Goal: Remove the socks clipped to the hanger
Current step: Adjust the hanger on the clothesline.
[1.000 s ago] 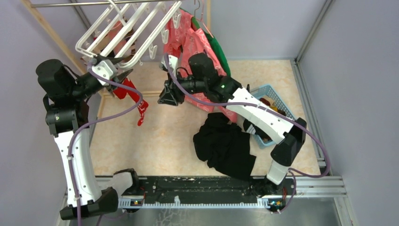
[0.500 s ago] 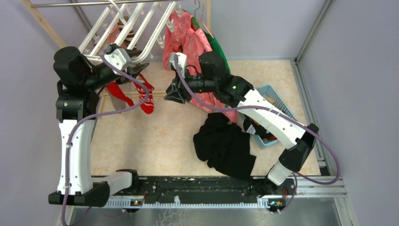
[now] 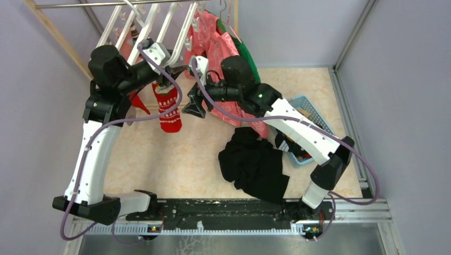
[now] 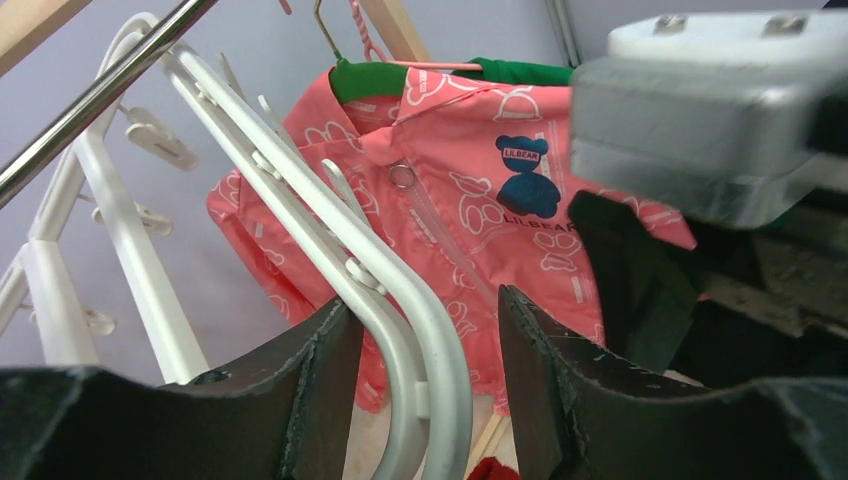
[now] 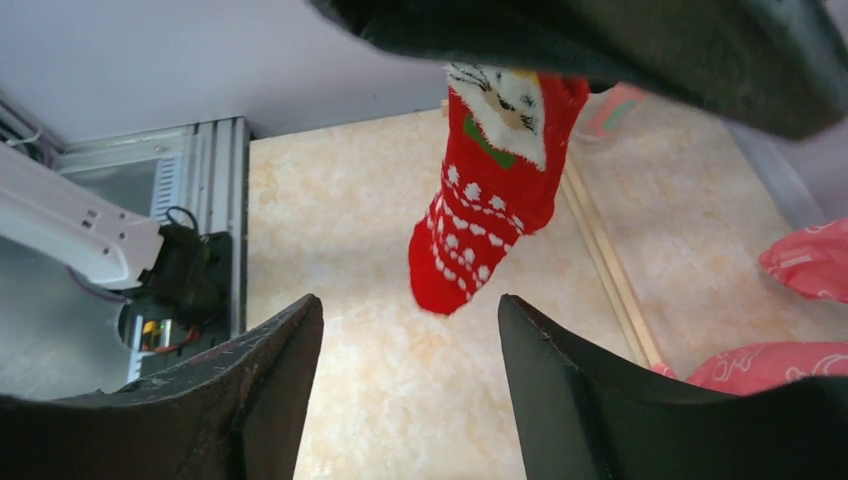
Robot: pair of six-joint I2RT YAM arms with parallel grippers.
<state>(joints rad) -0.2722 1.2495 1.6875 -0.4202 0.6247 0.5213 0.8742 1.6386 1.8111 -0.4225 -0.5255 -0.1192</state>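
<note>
The white hanger hangs tilted from the rail at the top left. My left gripper is up against its near end. In the left wrist view the open left gripper straddles the hanger's curved bar: the left finger touches it and a gap remains on the right. A red sock with white dots hangs straight down below that gripper, its top hidden. A second red sock hangs further left. My right gripper is open and empty just right of the sock, apart from it.
A pink printed shirt and a green garment hang right behind the right arm. A black cloth heap lies mid-floor beside a blue basket. A wooden frame post slants at the left.
My left arm swung right along the hanger, which turned more edge-on, and the red sock swung right with it. The right gripper opened wider.
</note>
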